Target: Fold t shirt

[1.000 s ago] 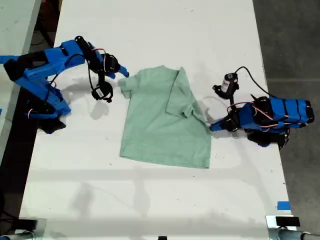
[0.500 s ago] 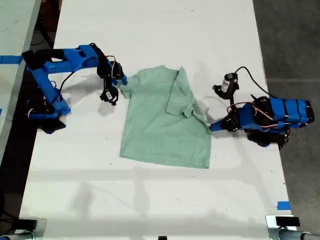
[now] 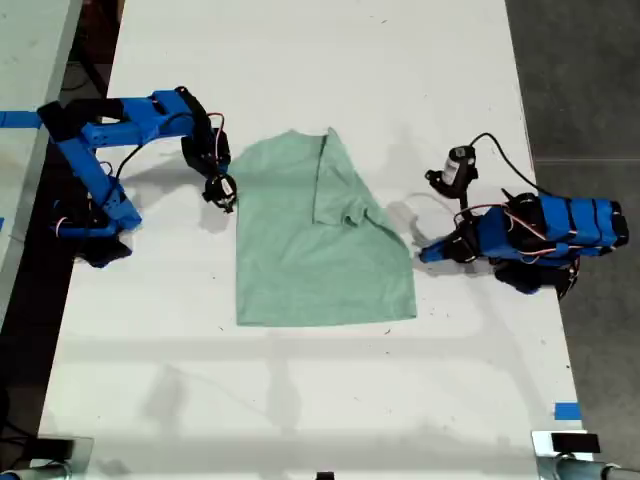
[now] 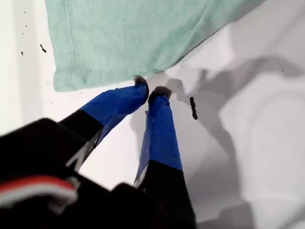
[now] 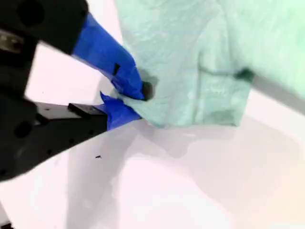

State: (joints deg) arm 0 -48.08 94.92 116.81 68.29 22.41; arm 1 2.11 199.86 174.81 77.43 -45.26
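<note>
The t shirt (image 3: 320, 250) is lying flat near the middle of the white table (image 3: 300, 400). One side is already turned in, leaving a folded flap (image 3: 338, 190) on top toward the exterior view's right.

My second gripper (image 5: 138, 98) is biting the sleeve edge at the exterior view's left. Its fingers (image 5: 114, 67) are clamping a small pinch of cloth, which is bunching and wrinkling at the bite.

My first gripper (image 4: 148, 91) is sitting low on the table just beside the shirt's edge at the exterior view's right. Its fingers are closed together or nearly so, with nothing between them. Whether the tips are touching the hem I cannot tell.

Handling, as judged:
- The cloth is looking thin, light and limp, with no stiffness to carry a fold on its own.
- It is likely sliding easily on the smooth table, so one pinch may drag the whole shirt rather than lift a panel.
- Best holds are probably the doubled hems, meaning the sleeve cuff and the bottom corners, where the fabric is thickest.
- A shallow pinch risks slipping off, so a deeper bite at the hem seems wise.
</note>
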